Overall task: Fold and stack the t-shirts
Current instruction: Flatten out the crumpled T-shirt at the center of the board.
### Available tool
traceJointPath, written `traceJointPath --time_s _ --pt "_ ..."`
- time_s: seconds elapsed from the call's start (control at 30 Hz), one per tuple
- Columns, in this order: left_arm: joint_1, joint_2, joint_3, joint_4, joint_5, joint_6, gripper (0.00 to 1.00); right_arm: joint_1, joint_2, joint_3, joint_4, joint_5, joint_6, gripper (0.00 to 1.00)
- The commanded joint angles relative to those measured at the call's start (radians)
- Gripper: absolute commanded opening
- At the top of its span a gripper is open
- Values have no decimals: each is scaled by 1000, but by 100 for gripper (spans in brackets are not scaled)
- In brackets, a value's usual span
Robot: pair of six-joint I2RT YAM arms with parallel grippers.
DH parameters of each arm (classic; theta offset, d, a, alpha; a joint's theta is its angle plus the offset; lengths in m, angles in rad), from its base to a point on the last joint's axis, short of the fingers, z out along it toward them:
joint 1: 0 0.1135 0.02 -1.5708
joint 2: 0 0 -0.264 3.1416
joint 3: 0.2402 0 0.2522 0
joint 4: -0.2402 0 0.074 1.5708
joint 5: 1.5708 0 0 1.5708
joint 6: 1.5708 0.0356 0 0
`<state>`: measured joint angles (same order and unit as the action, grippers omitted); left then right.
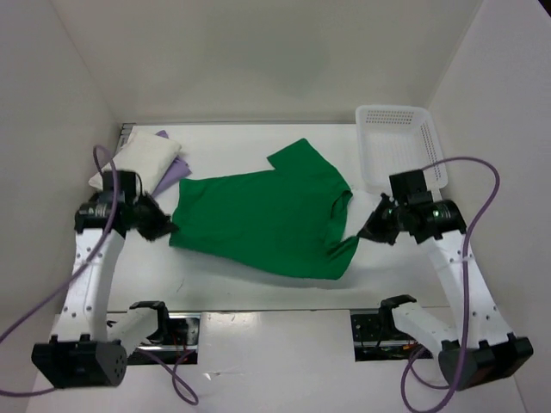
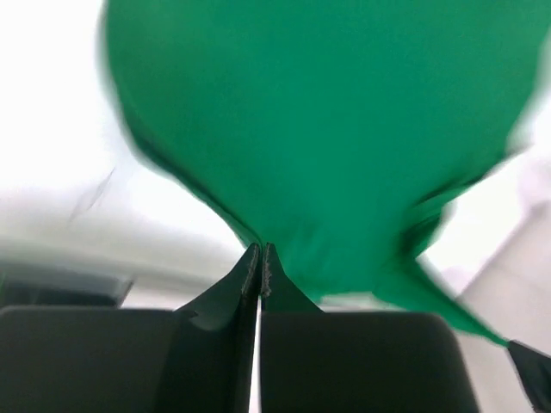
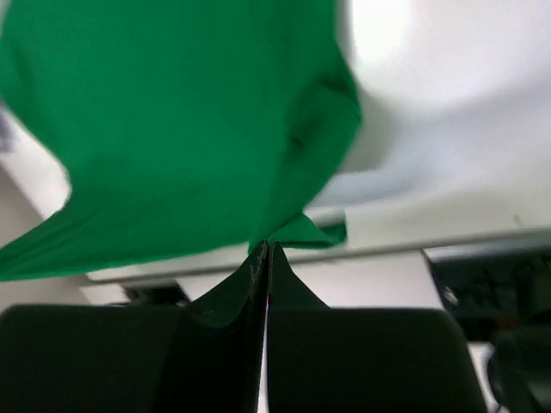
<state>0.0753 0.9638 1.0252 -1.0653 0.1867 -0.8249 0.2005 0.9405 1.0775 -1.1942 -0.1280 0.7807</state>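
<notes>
The bright green t-shirt (image 1: 263, 219) hangs stretched between my two grippers over the middle of the table. My left gripper (image 1: 165, 227) is shut on its left edge, and the cloth (image 2: 327, 129) spreads away from the pinched fingertips (image 2: 250, 258). My right gripper (image 1: 368, 231) is shut on the shirt's right corner (image 3: 172, 129), near a sleeve. A folded white t-shirt (image 1: 145, 160) lies at the back left on top of the lavender one (image 1: 175, 171).
A white perforated basket (image 1: 399, 146) stands at the back right, just behind my right arm. White walls close in the table on the left, back and right.
</notes>
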Motion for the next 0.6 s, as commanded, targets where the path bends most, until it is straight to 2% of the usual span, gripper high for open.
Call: traceJointPath --time_s 0.0,0.07,0.1,0.13,0.2,0.23,0.27,0.43,0.5,0.57 --pt "0 148 316 235 -29 47 0 7 156 244 248 14 -14 0" --pt "0 249 474 278 -20 61 0 7 210 468 281 82 -64 0" --pt "0 274 627 278 -20 70 0 7 225 543 294 105 -84 0" --pt "0 320 704 278 -20 82 0 7 239 690 307 123 -116 0" --pt "-9 345 833 266 -29 92 0 7 254 833 326 161 -145 0" --pt "-9 345 921 266 -29 92 0 7 276 969 326 175 -155 0" --pt "-9 345 949 266 -18 92 0 19 285 1039 300 189 -164 0" --pt "-9 287 1093 255 11 92 3 85 241 1254 294 243 -176 0" --pt "-19 286 1223 245 0 82 4 137 231 1343 294 267 -201 0" --pt "-19 311 1280 234 -24 82 4 166 241 1395 294 298 -213 0"
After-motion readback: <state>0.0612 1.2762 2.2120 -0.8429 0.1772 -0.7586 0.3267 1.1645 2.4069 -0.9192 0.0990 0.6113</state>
